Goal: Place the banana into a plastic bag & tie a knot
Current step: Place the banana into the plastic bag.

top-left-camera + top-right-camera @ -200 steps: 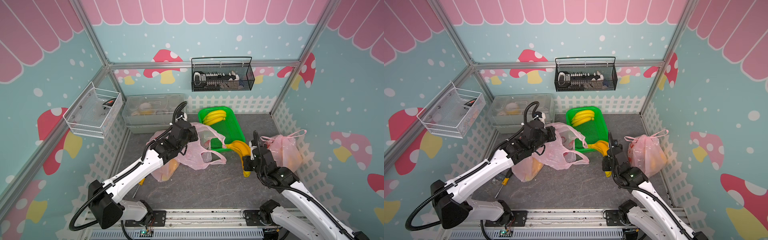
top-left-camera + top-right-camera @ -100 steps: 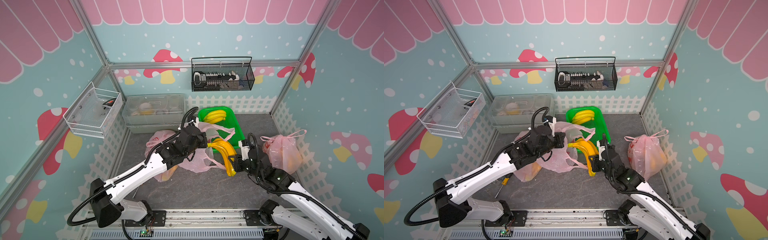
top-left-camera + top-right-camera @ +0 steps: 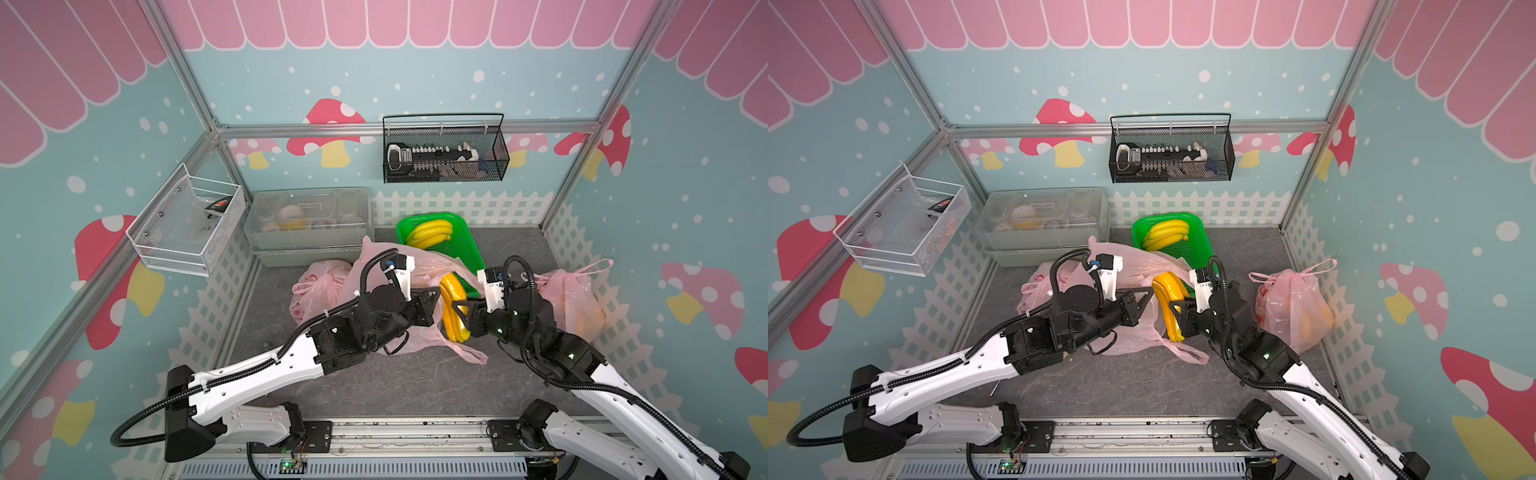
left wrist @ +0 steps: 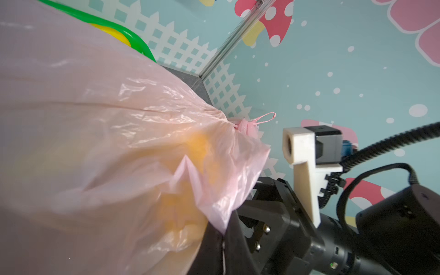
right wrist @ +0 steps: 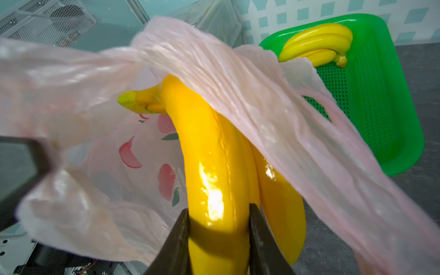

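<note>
A knotted pink bag (image 3: 318,286) lies on the desk (image 3: 374,382) at the left. Beside it, the left gripper (image 3: 432,300) is pinched together on an edge of the open plastic bag (image 3: 432,268), whose mouth gapes. The banana bunch (image 3: 452,309) is at that mouth with its stem end under the upper film, and the right gripper (image 5: 219,209) is clamped on it. Behind sits a green tray (image 3: 459,249) with another bunch (image 3: 430,234). A second knotted bag (image 3: 569,299) stands far right.

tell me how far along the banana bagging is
Done: the right claw grips the banana bunch. In hand: the left claw pinches the pink bag open, and the bunch's stem end is inside the mouth. Left: push it in, release, tie the knot.
</note>
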Tool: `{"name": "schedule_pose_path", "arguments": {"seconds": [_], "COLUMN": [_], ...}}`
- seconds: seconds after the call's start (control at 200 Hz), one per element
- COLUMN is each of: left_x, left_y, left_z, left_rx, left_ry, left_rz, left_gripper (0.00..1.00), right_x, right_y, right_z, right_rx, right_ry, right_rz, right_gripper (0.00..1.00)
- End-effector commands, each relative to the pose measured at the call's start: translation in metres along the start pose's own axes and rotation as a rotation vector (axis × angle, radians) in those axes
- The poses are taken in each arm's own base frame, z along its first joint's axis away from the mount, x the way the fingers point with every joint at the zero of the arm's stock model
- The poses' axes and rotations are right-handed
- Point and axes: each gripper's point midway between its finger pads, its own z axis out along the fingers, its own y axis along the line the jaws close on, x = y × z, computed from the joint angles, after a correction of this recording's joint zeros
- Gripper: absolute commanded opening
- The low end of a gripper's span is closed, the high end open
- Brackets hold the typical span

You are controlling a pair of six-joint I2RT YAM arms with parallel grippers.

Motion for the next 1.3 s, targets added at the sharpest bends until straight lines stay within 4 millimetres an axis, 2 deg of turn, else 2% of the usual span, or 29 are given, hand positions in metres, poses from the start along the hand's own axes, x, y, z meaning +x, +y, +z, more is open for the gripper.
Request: {"name": "schedule_pose_path", "arguments": {"seconds": [0.0, 0.055, 0.16, 0.295, 0.41, 0.505, 0.57, 0.635, 0.731, 0.811, 0.921, 1.026, 1.081, 1.176, 1.296], "left_x": [0.004, 0.007, 0.006, 0.007, 0.009, 0.013, 0.018, 0.019, 0.013, 0.007, 0.001, -0.006, -0.009, -0.015, -0.012], "left_y": [-0.007, -0.008, 0.001, 0.030, 0.053, 0.054, 0.047, 0.047, 0.050, 0.045, 0.037, 0.037, 0.041, 0.051, 0.068], "left_z": [0.005, 0.005, -0.005, -0.023, -0.035, -0.036, -0.034, -0.035, -0.040, -0.046, -0.051, -0.059, -0.064, -0.069, -0.062], "left_rx": [0.066, 0.083, 0.081, 0.001, -0.029, -0.010, 0.024, 0.032, 0.037, 0.073, 0.120, 0.145, 0.138, 0.108, 0.065], "left_ry": [-0.005, -0.007, -0.039, -0.071, -0.101, -0.091, -0.059, -0.065, -0.093, -0.114, -0.128, -0.164, -0.184, -0.202, -0.193], "left_rz": [-0.107, -0.126, -0.148, -0.151, -0.204, -0.225, -0.231, -0.239, -0.243, -0.252, -0.267, -0.284, -0.290, -0.288, -0.304], "left_gripper": [0.00, 0.00, 0.00, 0.00, 0.00, 0.00, 0.00, 0.00, 0.00, 0.00, 0.00, 0.00, 0.00, 0.00, 0.00], "right_x": [-0.018, -0.017, -0.004, 0.016, 0.023, 0.023, 0.019, 0.014, 0.008, 0.007, 0.028, 0.060, 0.075, 0.097, 0.107], "right_y": [0.005, 0.005, 0.007, 0.018, 0.027, 0.031, 0.032, 0.040, 0.058, 0.060, 0.044, 0.018, 0.001, -0.031, -0.057], "right_z": [-0.021, -0.020, -0.003, 0.027, 0.047, 0.058, 0.064, 0.071, 0.086, 0.102, 0.131, 0.143, 0.141, 0.123, 0.097], "right_rx": [0.010, 0.012, -0.010, -0.073, -0.070, -0.044, -0.035, -0.067, -0.149, -0.160, -0.066, 0.073, 0.155, 0.301, 0.420], "right_ry": [-0.026, -0.007, 0.045, 0.094, 0.138, 0.156, 0.147, 0.131, 0.093, 0.070, 0.139, 0.225, 0.274, 0.347, 0.386], "right_rz": [-0.096, -0.113, -0.122, -0.130, -0.168, -0.213, -0.230, -0.228, -0.189, -0.150, -0.146, -0.174, -0.185, -0.204, -0.208], "right_gripper": [0.21, 0.21, 0.21, 0.21, 0.20, 0.21, 0.21, 0.22, 0.21, 0.21, 0.18, 0.16, 0.15, 0.15, 0.16]}}
